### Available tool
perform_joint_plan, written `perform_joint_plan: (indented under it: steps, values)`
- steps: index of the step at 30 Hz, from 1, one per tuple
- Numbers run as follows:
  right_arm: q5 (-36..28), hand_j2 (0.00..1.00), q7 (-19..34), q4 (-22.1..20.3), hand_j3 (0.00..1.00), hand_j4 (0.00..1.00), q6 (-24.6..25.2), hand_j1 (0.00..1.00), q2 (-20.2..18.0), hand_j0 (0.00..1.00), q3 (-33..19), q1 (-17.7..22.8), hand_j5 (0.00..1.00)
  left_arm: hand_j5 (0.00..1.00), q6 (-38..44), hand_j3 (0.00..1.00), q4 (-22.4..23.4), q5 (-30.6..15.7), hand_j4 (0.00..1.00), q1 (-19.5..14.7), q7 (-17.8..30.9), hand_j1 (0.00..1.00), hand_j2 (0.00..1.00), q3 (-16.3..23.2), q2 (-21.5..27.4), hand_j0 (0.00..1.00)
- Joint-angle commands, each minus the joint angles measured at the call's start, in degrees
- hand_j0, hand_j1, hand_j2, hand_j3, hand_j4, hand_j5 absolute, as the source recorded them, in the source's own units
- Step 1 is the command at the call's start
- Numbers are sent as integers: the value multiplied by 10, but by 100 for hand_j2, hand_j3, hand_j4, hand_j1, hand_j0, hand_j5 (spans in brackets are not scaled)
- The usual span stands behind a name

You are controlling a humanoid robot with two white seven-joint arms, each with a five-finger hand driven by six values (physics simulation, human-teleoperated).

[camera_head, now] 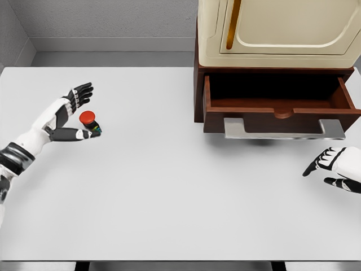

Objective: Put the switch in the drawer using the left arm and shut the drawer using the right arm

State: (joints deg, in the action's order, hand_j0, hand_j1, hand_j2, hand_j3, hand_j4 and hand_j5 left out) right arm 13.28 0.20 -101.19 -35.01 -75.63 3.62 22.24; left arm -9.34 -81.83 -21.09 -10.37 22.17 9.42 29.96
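Worktop [169, 192]: white, wide. Cabinet [276, 34] at far right, cream upper body over a dark wooden drawer [279, 110], which stands pulled out toward the near side, inside dark and apparently empty, grey handle [282, 130] along its front.

Left hand [70, 116] at far left, fingers spread around the switch [88, 121] but not closed: thumb low on the near side, the others arched on the far side. Contact cannot be confirmed. Switch: red button on a small dark base, sitting on the worktop, well apart from the drawer.

Right hand [338, 169] rests at near right, just near of the drawer front, fingers loosely open, holding nothing.

Step in hand, by my reading: grasp the switch. Advice: close on the dark base, not the red cap; pinch evenly so it does not tip; lift clear before carrying right to the drawer.
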Motion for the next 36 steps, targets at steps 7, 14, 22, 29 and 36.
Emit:
perform_joint_plan:
  steps: [7,14,22,29,36]
  values:
    - [-4,64,0,-1,64,64,0,64,-3,64,-1,0,64,100,2,100,76,11,100,-13,0,100,100,6,-31,100]
    - [-4,63,0,-1,63,63,0,63,-7,63,0,0,63,100,0,100,98,14,100,-27,-1,100,100,-8,-31,100]
    - [-4,64,-1,-1,64,64,0,64,-15,64,0,0,64,92,-7,92,116,48,92,-28,-3,92,92,-6,-31,92]
    - [-6,65,0,-1,65,65,0,65,-14,65,-2,-1,65,90,-52,90,114,99,90,-23,-6,90,90,-15,-44,90]
    - [-10,66,0,-1,66,66,0,66,-14,66,-10,-1,66,78,-70,78,120,111,78,-20,-7,78,78,-18,-45,78]
